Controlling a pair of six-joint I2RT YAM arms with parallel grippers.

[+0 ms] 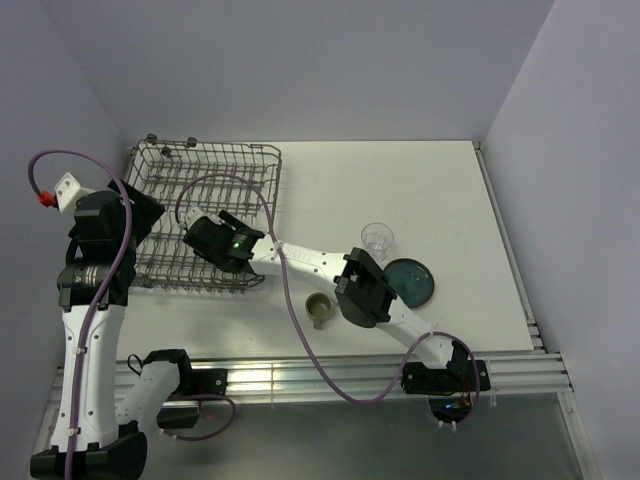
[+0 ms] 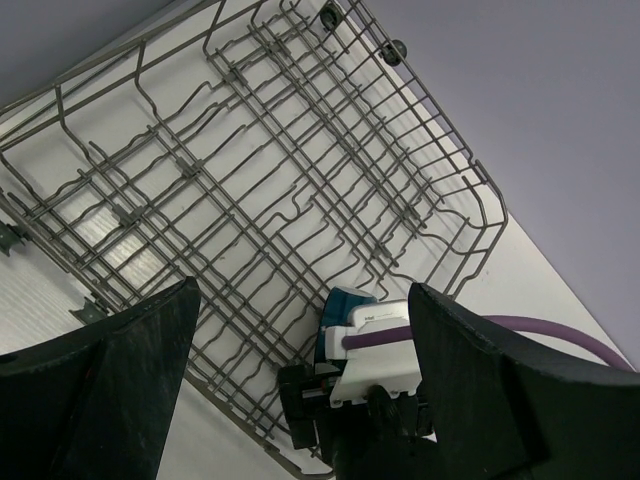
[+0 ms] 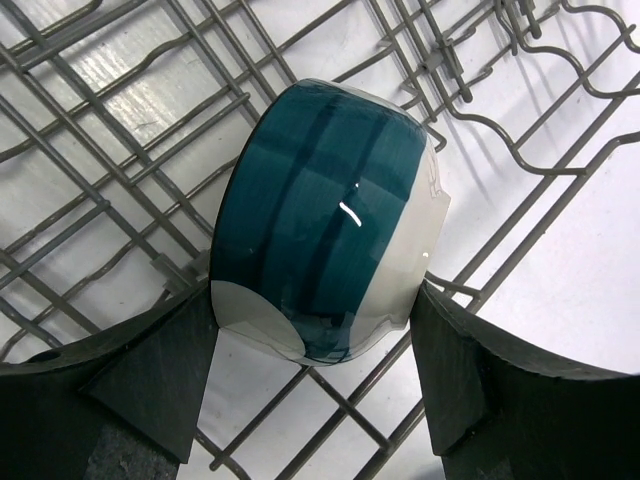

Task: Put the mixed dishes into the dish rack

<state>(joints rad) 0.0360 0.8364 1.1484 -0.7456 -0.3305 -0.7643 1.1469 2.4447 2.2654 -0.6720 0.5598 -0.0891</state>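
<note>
My right gripper point(image 3: 315, 300) is shut on the bowl point(image 3: 320, 210), which is glossy dark teal outside with pale cream bands. It holds the bowl on its side just above the wires of the grey dish rack point(image 1: 205, 185), over the near right corner point(image 1: 215, 240). The bowl also shows in the left wrist view point(image 2: 345, 305). My left gripper point(image 2: 300, 300) is open and empty above the rack's left side point(image 1: 135, 215). The clear glass tumbler point(image 1: 377, 240), the dark teal plate point(image 1: 408, 280) and the olive-brown mug point(image 1: 319, 310) sit on the table to the right. The pale blue plate is out of view.
The rack point(image 2: 260, 170) holds only upright tines apart from the bowl. A purple cable point(image 1: 285, 300) loops from the right arm across the table's front. The white table point(image 1: 430, 190) ends at a rail on the right, with walls close behind and beside it.
</note>
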